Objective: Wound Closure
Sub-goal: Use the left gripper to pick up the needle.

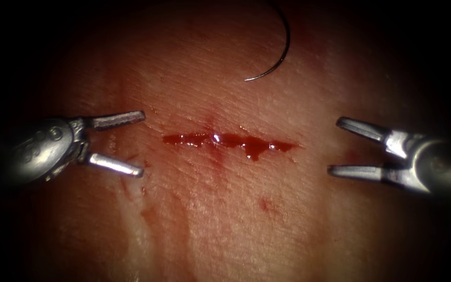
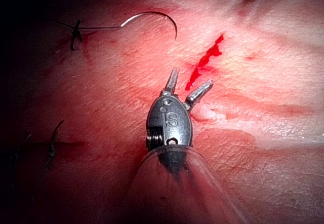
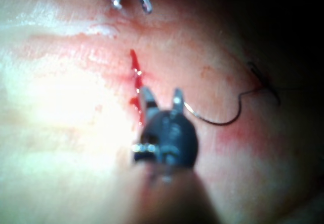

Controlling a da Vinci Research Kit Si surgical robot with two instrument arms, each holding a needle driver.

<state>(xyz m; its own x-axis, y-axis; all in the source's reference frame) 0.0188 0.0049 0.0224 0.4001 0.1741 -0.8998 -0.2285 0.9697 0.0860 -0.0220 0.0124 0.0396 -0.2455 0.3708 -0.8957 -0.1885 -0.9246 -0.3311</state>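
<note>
A: Left tool (image 1: pixel 143 142) at nine o'clock of the cut (image 1: pixel 229 142), jaws spread, holding nothing. Right tool (image 1: pixel 334 146) at three o'clock, likewise spread and empty.

B: Needle (image 1: pixel 280 52) lying free on the tissue (image 1: pixel 225 219) at twelve o'clock, not in it; thread (image 2: pixel 98 28) trailing. Risk, probably: slipping on pickup if gripped near the tip.

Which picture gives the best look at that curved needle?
The left wrist view: the whole needle lies free on the tissue, thread attached. The endoscope view cuts off its upper curve; in the right wrist view the right hand overlaps one end.
</note>
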